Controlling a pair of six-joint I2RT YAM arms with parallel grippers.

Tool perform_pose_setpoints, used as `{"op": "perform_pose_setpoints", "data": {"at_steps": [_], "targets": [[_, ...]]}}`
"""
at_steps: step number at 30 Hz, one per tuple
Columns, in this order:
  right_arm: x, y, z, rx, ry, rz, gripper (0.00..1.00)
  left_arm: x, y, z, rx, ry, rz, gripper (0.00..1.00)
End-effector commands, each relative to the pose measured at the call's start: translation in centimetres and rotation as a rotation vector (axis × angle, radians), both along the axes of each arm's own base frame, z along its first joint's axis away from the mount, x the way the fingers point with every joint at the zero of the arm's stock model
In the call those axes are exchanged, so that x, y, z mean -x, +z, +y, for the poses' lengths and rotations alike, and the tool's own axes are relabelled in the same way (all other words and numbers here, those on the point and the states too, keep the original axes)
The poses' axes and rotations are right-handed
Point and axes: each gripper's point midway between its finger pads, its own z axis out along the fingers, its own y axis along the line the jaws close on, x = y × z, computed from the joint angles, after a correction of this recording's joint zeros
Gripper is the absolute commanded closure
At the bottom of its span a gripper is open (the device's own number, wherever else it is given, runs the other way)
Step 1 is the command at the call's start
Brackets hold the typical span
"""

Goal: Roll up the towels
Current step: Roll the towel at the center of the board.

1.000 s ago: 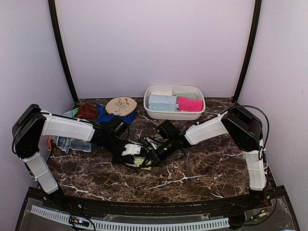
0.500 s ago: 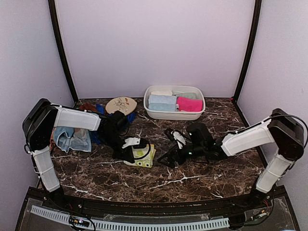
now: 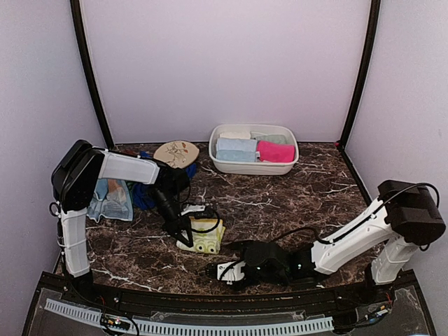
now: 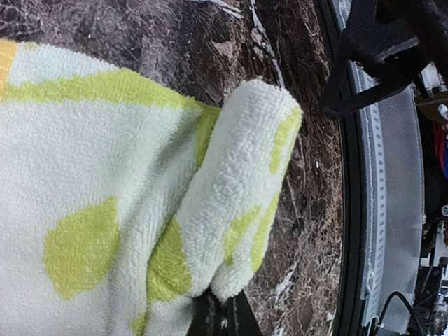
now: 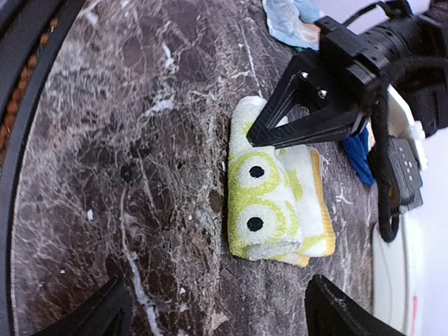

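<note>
While the roll could spring loose, the yellow-green towel [image 3: 204, 236], just off the middle of the table [image 3: 301, 210] toward 8 o'clock, is pinched by the left claw [image 3: 187, 231]. That claw is clamped fully down on the rolled edge, likely so that nothing unwinds. The right claw [image 3: 217, 269] is spread wide with nothing in it, parked low at 6 o'clock, clear of the roll. Finished rolls are packed in the white basin [image 3: 252, 168] at 12 o'clock. Loose towels [image 3: 115, 199] are heaped at 9 o'clock, judged next.

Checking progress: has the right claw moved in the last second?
Yes. The right claw left the yellow-green towel, moving toward the near edge, away from the white basin.
</note>
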Motion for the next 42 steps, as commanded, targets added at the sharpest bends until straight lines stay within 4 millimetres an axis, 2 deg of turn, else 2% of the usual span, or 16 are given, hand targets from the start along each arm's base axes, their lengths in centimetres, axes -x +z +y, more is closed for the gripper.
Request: {"op": "perform_pose_setpoints", "data": {"at_steps": [1,4,8,13,17,21,25,29,35,39,42], "targets": [[-1.9,1.6,2.5,0.055,0.039,-0.303,0.19,1.8,-1.4,1.8,-0.126,-0.008,0.11,1.0],[-2.2,0.4,4.1,0.091,0.083,-0.38,0.23,1.4,-1.9,1.9,-0.146,-0.008,0.103,1.0],[-2.9,-0.8,5.8,0.131,0.112,-0.446,0.36,0.9,-2.0,1.7,-0.149,-0.008,0.086,1.0],[-4.5,-2.8,6.1,0.198,0.093,-0.458,0.55,0.8,-2.1,1.8,-0.153,-0.021,0.078,1.0],[-5.8,-3.5,5.9,0.202,0.039,-0.385,0.7,0.9,-2.0,2.0,-0.149,-0.036,0.067,1.0],[-7.7,-4.6,5.9,0.206,-0.06,-0.22,0.67,1.0,-1.4,2.0,-0.12,-0.05,0.038,0.96],[-7.3,-6.3,5.6,0.245,-0.038,-0.088,0.58,1.1,-1.3,2.1,-0.115,-0.064,0.035,0.96],[-7.4,-5.4,5.2,0.212,-0.042,-0.155,0.44,0.9,-1.6,2.1,-0.125,-0.067,0.032,0.99],[-8.1,-2.5,5.3,0.123,-0.057,-0.3,0.38,0.0,-2.0,2.9,-0.141,-0.037,0.032,1.0],[-8.4,-3.4,4.6,0.187,-0.014,-0.425,0.32,-0.1,-2.2,3.1,-0.151,-0.04,0.029,1.0],[-8.3,-4.6,4.4,0.206,0.013,-0.433,0.34,-0.3,-2.3,3.2,-0.152,-0.039,0.024,1.0]]}}
